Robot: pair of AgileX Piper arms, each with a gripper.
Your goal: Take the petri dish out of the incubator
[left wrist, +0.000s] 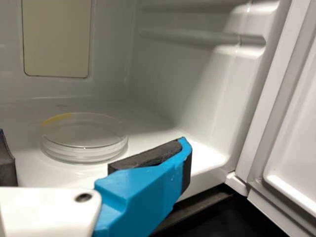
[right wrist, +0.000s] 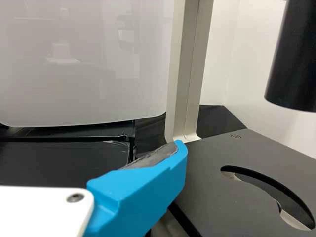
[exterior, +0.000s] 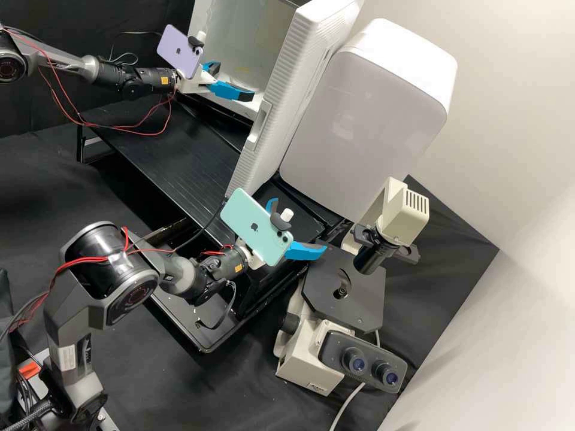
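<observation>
The left gripper [exterior: 233, 79], fingers wide, hung at the incubator [exterior: 299, 72] mouth to straddle the dish [left wrist: 84, 137]; the right gripper [exterior: 299, 224], likewise spread, sat by the microscope [exterior: 335, 335].

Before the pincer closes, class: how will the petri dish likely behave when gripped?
The petri dish looks thin, clear and shallow: probably light, stiff, yet crackable if squeezed. On the glossy incubator floor it would likely slide when pushed.

Left pincer [left wrist: 93, 140], one finger [left wrist: 4, 160] cut off at edge, microscope cable [exterior: 354, 400] cropped below.
</observation>
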